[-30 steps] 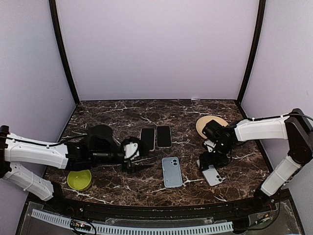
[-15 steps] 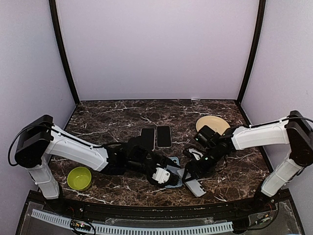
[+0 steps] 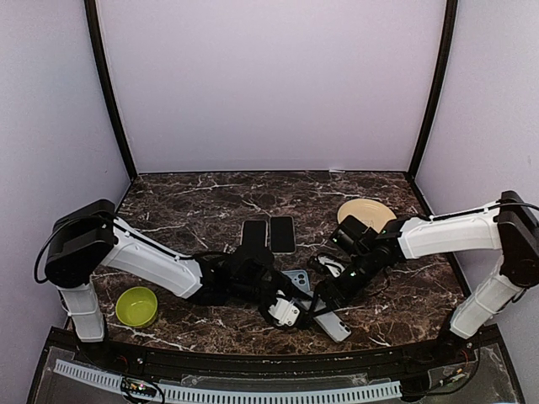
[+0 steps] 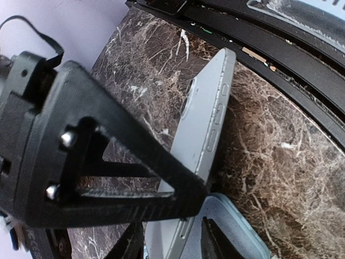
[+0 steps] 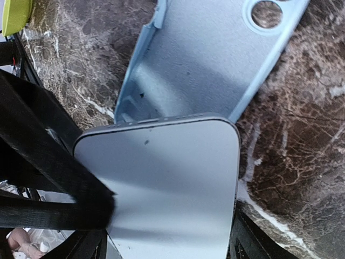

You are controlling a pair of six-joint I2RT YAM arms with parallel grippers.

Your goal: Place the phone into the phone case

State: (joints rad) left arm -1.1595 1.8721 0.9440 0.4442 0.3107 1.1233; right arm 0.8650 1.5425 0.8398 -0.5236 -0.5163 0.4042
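The light blue phone case (image 3: 296,279) lies open side up at the table's front centre. My right gripper (image 3: 327,296) is shut on the grey phone (image 3: 335,325) and holds it tilted, its far end at the case's near rim. In the right wrist view the phone (image 5: 161,183) fills the space between my fingers, with the case (image 5: 215,54) just beyond. My left gripper (image 3: 288,310) sits beside the case. In the left wrist view its fingers (image 4: 213,237) stand apart, with the phone's end (image 4: 207,118) and the case's rim (image 4: 237,229) between them.
Two dark phones (image 3: 254,236) (image 3: 282,233) lie side by side behind the case. A tan plate (image 3: 368,212) sits at the back right. A green bowl (image 3: 136,306) is at the front left. The table's front edge is close in front of the phone.
Both arms have come to the centre. The right gripper has carried the phone left to the case. The left gripper has moved from the left side to the case's near end.
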